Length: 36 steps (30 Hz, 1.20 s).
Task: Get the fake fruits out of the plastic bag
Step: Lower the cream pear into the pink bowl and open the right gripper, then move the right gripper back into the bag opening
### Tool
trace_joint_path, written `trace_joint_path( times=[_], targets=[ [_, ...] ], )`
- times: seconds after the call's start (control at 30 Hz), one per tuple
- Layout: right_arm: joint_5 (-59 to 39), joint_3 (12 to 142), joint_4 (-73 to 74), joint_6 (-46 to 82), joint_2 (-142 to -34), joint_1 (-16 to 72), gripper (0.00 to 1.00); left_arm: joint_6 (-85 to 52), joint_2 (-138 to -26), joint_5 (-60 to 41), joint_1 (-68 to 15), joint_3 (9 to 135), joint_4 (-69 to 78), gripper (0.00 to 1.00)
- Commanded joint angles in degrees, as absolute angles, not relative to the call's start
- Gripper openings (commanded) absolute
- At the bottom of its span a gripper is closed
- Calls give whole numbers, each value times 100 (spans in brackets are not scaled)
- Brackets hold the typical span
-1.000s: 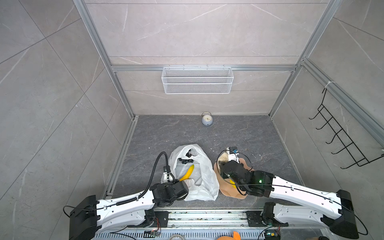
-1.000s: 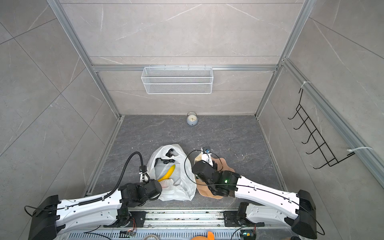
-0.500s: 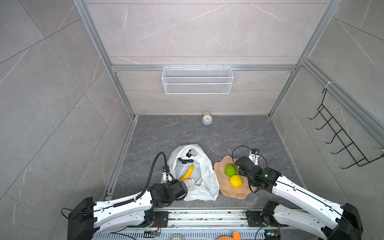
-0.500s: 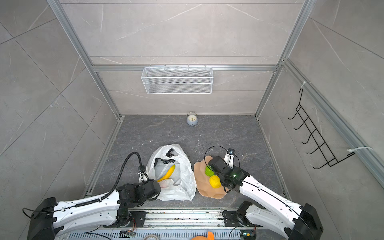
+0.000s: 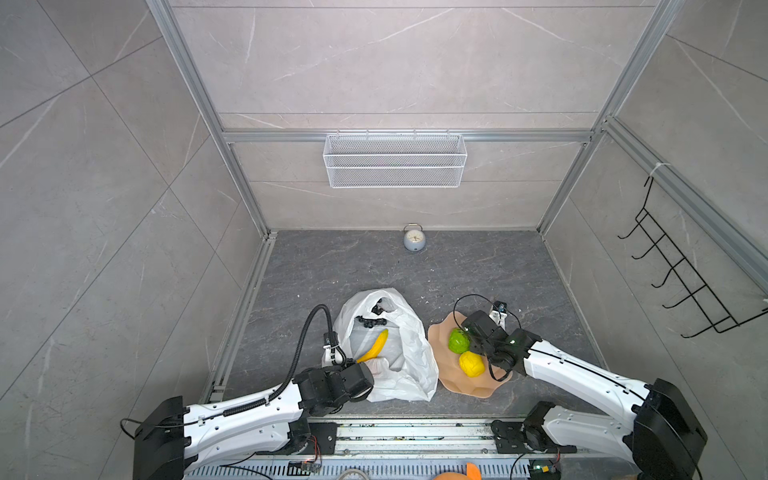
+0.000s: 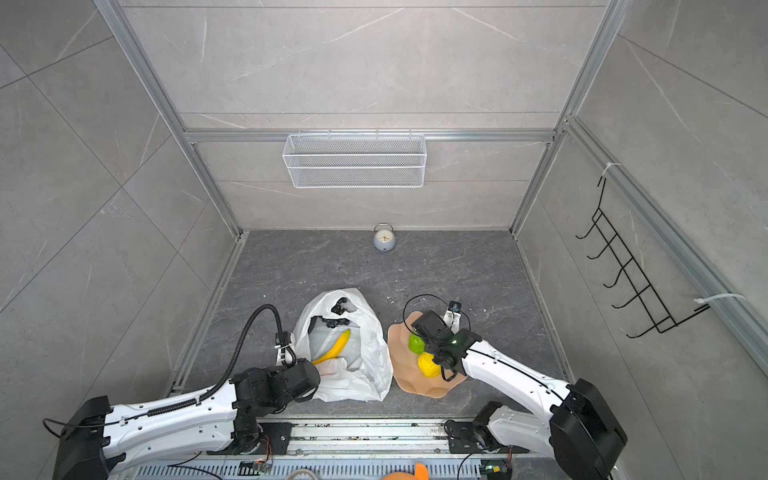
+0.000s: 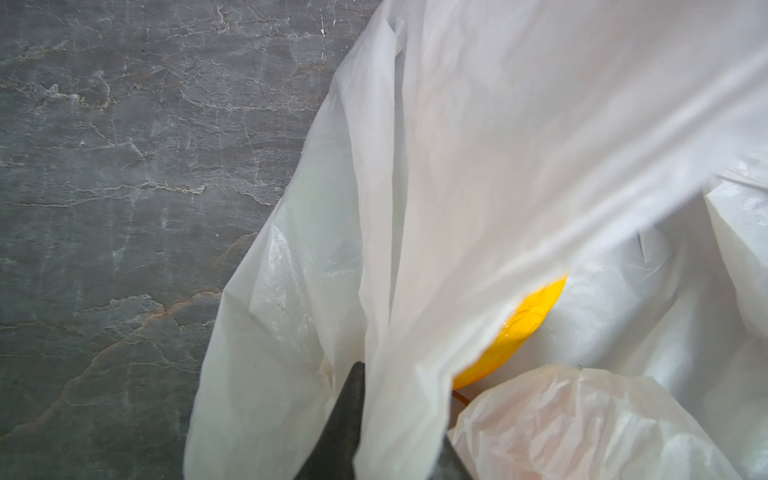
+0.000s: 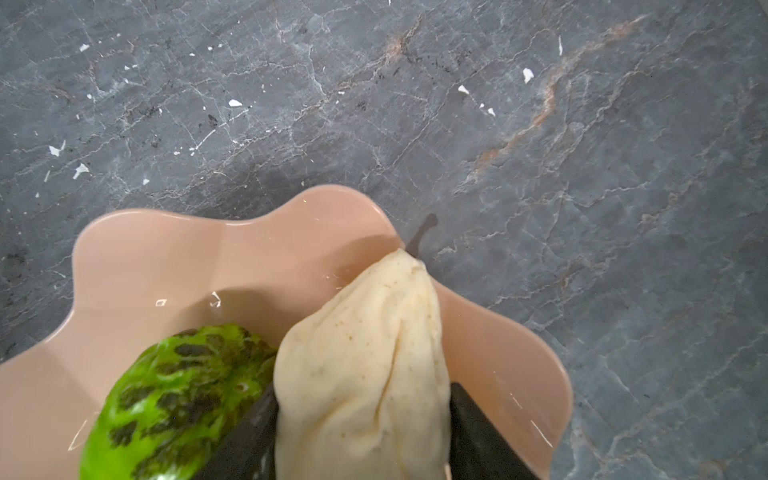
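My left gripper [image 7: 401, 409] was nearly closed, pinching the near edge of the crinkled white plastic bag [image 5: 409, 361]. The bag lay on the dark grey stone-patterned bench [image 5: 457, 266] with its mouth open. Inside it I saw a yellow plastic banana [image 5: 376, 345] and, farther in, a dark purple grape bunch [image 5: 370, 321]. My right gripper [image 8: 361, 392] held a beige lumpy fake fruit [image 8: 365, 332] between its jaws, over the peach-pink scalloped bowl [image 5: 461, 384] just beside the bag. A green round fruit [image 5: 458, 340] and a yellow round fruit [image 5: 471, 364] lay side by side in that bowl.
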<state>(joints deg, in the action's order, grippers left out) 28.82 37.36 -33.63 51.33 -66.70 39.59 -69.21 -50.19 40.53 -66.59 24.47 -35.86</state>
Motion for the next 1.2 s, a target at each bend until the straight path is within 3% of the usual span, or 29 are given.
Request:
trace_joint_path(
  times=[0.0,0.1,0.4,0.53,0.6,0.9,1.17],
  targets=[
    [2864,3718,-3201,5086,-6747,3938,64,-6925,-4956,4298,-6636,2494,-3727,19],
    [2826,3769,-3240,5049,-6795,3938,69,-6899,-4948,4324,-6636,2543,-3775,19],
    [3050,4204,-3767,4870,-6462,4020,71,-6849,-4879,4359,-6636,2554,-3808,19],
    [3681,4902,-3768,4229,-6188,5043,69,-6820,-4802,4383,-6636,2566,-3857,19],
    [3485,5196,-3388,3781,-6313,5504,68,-6778,-4740,4423,-6630,2548,-3859,19],
    [915,5764,-812,2861,-8190,6461,65,-6376,-4695,4572,-6626,2765,-3846,17],
    [664,6648,-228,2879,-9941,6528,60,-6464,-4146,4500,-6600,2429,-3602,17]
  ],
)
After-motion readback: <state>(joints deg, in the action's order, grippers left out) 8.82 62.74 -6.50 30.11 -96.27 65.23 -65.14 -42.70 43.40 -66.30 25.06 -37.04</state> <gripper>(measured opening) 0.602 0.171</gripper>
